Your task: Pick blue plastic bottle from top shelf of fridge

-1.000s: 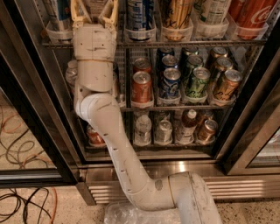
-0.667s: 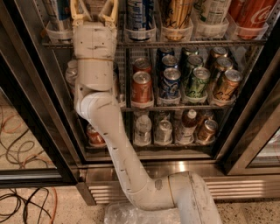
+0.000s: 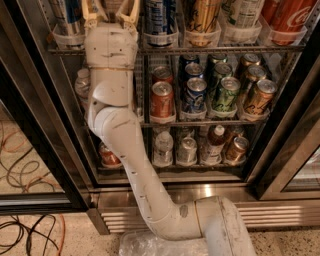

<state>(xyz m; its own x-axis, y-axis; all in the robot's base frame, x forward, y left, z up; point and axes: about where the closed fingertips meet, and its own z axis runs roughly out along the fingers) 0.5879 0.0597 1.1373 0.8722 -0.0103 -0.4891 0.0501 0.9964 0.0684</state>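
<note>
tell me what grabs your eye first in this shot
The white robot arm dominates, running from the bottom centre up the left side of the fridge, with its gripper at the top shelf, right at the picture's top edge. To its right, colourful cans crowd the middle rack, and red cola cans stand at the top right.

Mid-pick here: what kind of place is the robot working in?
Probably a shop or canteen drinks corner: the gripper is up at the top shelf of a commercial fridge with wire racks of cans, a louvred steel base, and loose cables on a speckled floor.
</note>
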